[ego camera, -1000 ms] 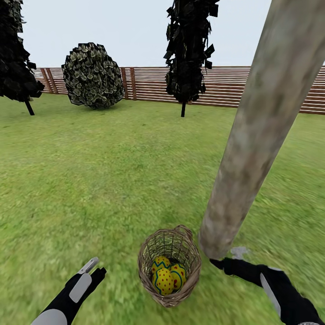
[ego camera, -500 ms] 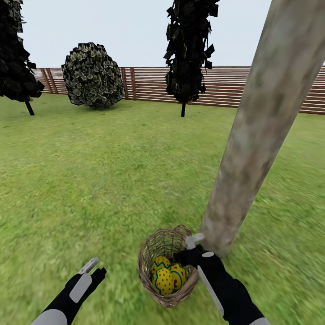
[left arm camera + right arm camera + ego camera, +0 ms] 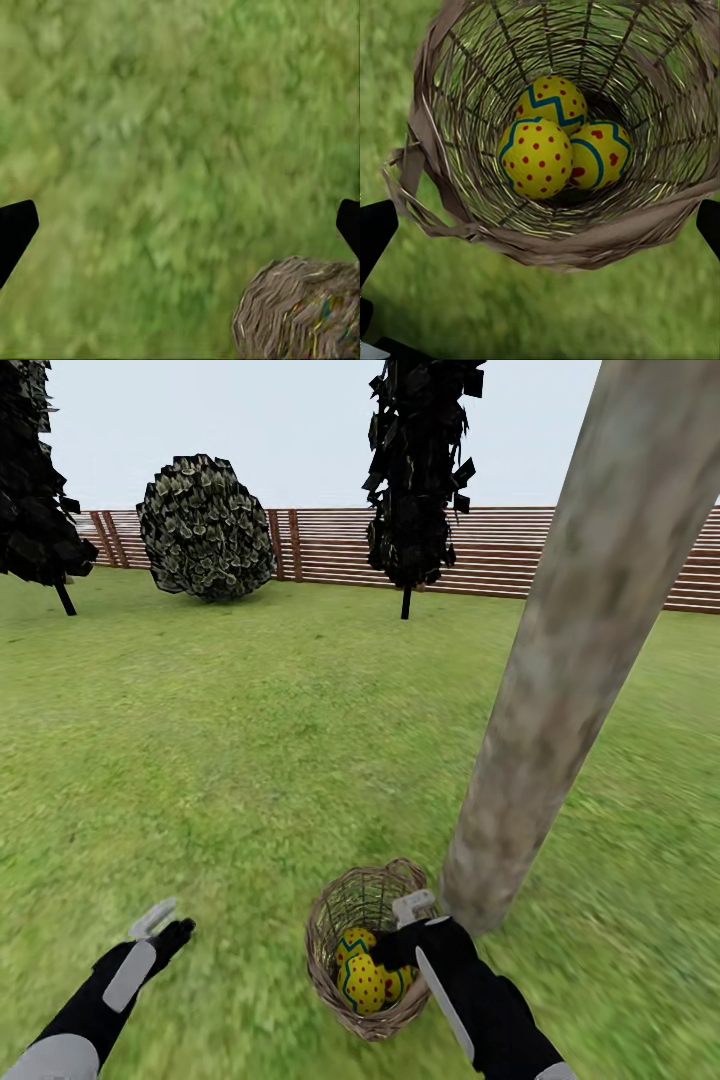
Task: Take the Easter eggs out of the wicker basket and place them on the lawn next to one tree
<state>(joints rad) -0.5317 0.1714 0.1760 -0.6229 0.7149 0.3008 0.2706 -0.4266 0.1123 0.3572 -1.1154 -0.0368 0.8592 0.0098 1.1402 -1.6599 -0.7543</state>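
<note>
Right gripper (image 3: 400,930) now over basket (image 3: 330,975) — tree (image 3: 560,700) beside

You're working in flat, even daylight with no hard shadows or glare. Grass (image 3: 250,760) is smearing soft near both grippers; the left wrist view is blurring most.

Three yellow Easter eggs (image 3: 547,146) with blue zigzag bands and red dots are lying clustered inside the round brown wicker basket (image 3: 340,905), which is standing upright on the green lawn (image 3: 250,760) just beside the pale mottled tree trunk (image 3: 560,660).
</note>
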